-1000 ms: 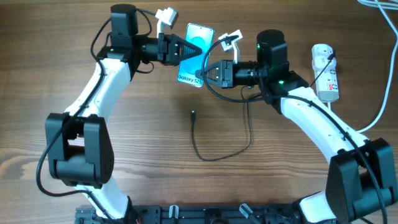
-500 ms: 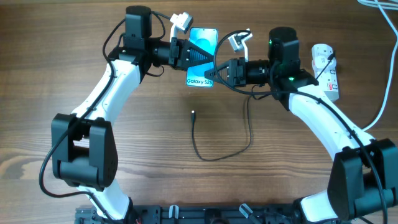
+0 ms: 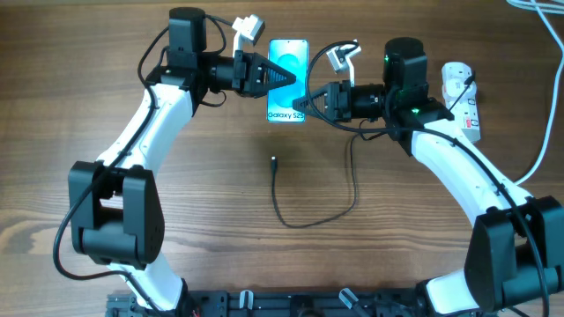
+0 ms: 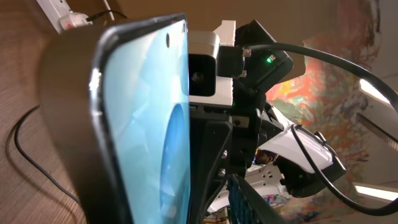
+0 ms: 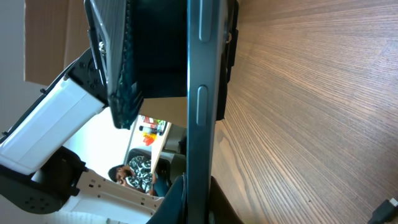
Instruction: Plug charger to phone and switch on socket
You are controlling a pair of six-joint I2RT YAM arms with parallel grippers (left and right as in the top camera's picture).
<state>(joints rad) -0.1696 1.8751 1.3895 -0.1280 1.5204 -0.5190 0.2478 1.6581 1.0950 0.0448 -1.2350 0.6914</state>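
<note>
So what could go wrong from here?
The right fingers pinch the phone by its thin edge only, so it may pivot or slip. The charger plug lies unheld on the table, so one arm must leave the phone to fetch it. Its cable leads up under the right arm and could snag when that arm moves.

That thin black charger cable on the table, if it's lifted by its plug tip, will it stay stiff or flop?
Probably floppy: the charger lies in a loose loop on the table, so it would likely droop and trail. It looks thin, so probably light. Its plug tip is small and may twist when pinched.
</note>
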